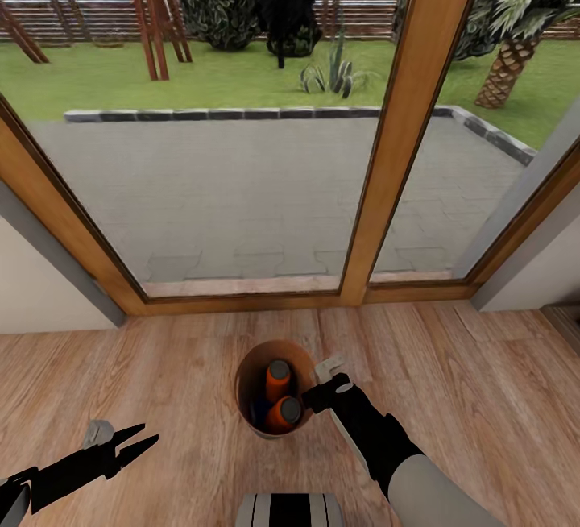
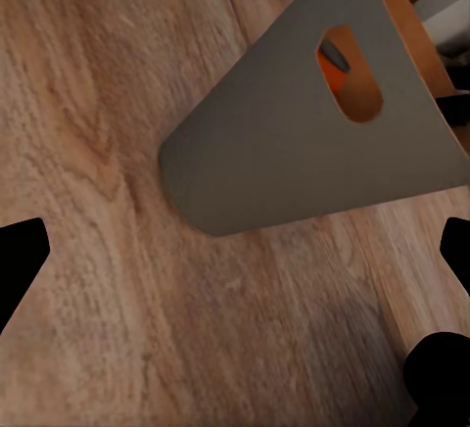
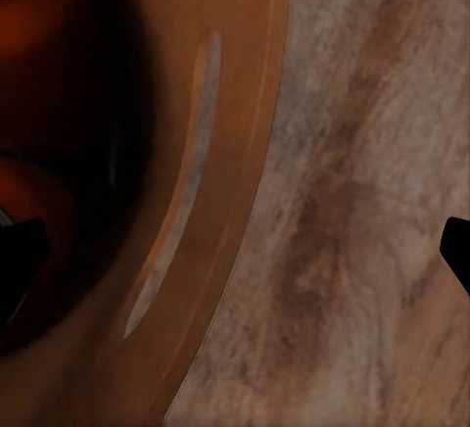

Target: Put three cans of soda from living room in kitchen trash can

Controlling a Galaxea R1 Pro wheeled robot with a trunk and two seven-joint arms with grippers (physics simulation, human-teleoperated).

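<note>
The trash can (image 1: 251,398) stood upright on the wood floor (image 1: 483,382) just inside the glass garden doors (image 1: 242,188), its long axis vertical and its wide mouth facing up. Inside it I could see two orange soda cans (image 1: 278,380), standing more or less on end with their grey tops showing, and a bit of blue low down beside them that looked like the blue soda can (image 1: 259,411), though it was mostly hidden.

The right gripper (image 1: 321,386) sat at the rim on the bin's right side, touching or nearly so. Its wrist camera looked down across the rim, one dark fingertip (image 3: 20,260) over the brown interior and the other over the floor, so the jaws stood spread astride the wall and pinched nothing.

The left gripper (image 1: 133,442) hung low, well apart to the bin's left, fingers parted and empty; its wrist view showed the bin's grey side (image 2: 294,143) ahead of it.

The right arm was plainly the nearer. By my reckoning the bin lay directly at that gripper, wall between its fingers, ready for a close and a straight lift for carrying.
</note>
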